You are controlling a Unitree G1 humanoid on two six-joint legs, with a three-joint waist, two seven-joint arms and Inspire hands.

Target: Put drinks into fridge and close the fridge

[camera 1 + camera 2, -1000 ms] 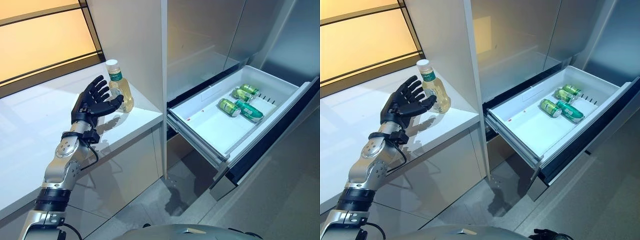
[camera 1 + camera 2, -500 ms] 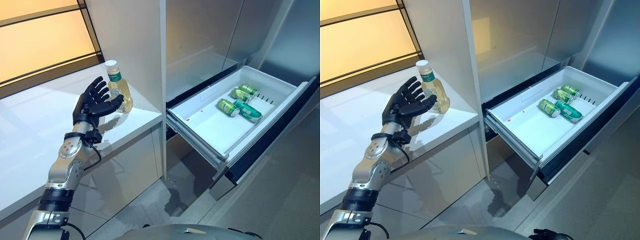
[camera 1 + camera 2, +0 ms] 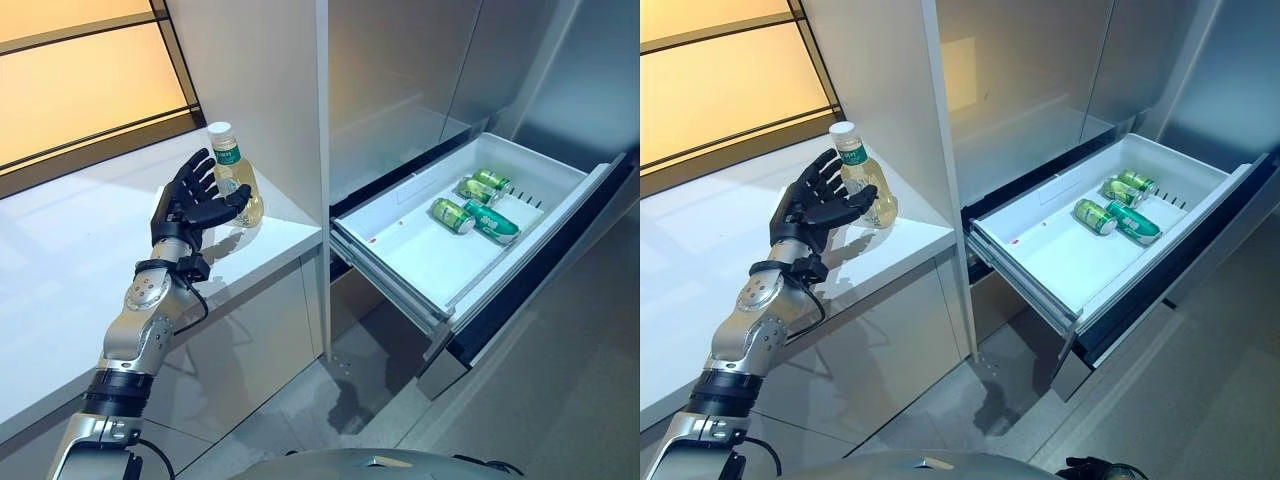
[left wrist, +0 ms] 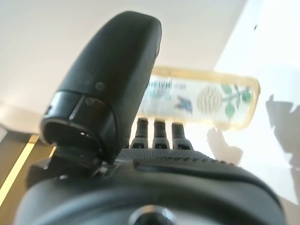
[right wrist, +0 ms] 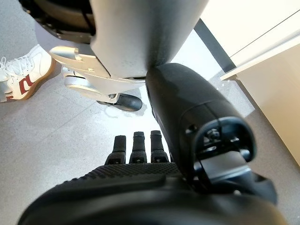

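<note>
A bottle of yellow drink [image 3: 236, 183] with a white cap and green label stands upright on the white counter [image 3: 60, 260], close to the tall white cabinet side. My left hand [image 3: 187, 205] is open beside it, fingers spread on its left and thumb reaching toward its lower body; the left wrist view shows the bottle [image 4: 206, 103] just past the fingers. The fridge drawer [image 3: 420, 255] is pulled out, with four green cans [image 3: 470, 210] lying at its far right end. My right hand [image 5: 140, 187] hangs over the floor, fingers relaxed and holding nothing.
The counter's front edge [image 3: 230, 290] drops to white cabinet fronts. The open drawer's front panel [image 3: 530, 290] juts out over the grey tiled floor. A person's white and red shoe [image 5: 18, 75] rests on the floor in the right wrist view.
My left hand has edged forward and closer to the bottle, the thumb now near its body. The head views have shifted slightly. The bottle and cans have not moved.
</note>
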